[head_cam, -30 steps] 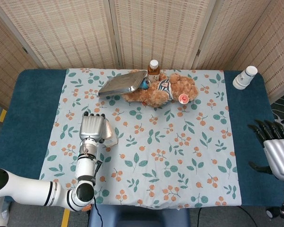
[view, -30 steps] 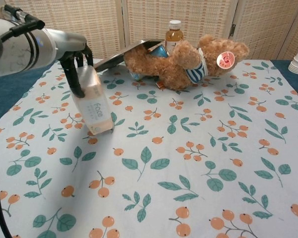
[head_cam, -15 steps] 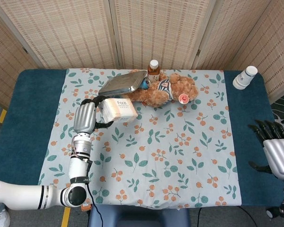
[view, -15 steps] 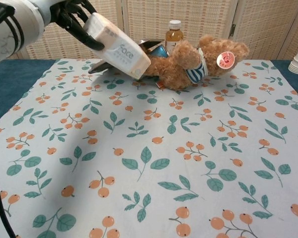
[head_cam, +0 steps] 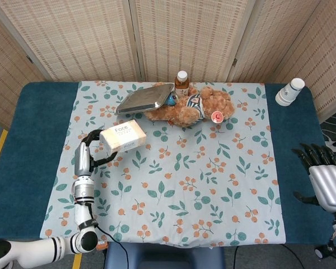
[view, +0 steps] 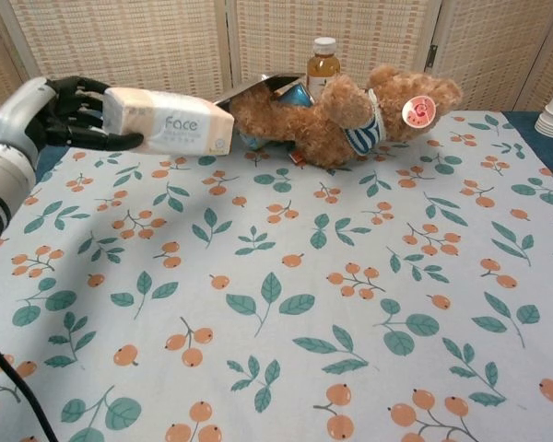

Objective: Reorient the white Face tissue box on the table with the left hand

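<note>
The white Face tissue box lies lengthwise in the air above the left part of the floral cloth, its printed side facing the cameras. My left hand grips it by its left end, fingers wrapped over top and bottom. My right hand hovers at the table's right edge with fingers spread and nothing in it; the chest view does not show it.
A teddy bear lies at the back centre, with a metal tray leaning on it and a brown bottle behind. A white cup stack stands at the back right.
The left hand lifted the box off the cloth, turned it from upright to horizontal, then drew it back to the left and lower.
</note>
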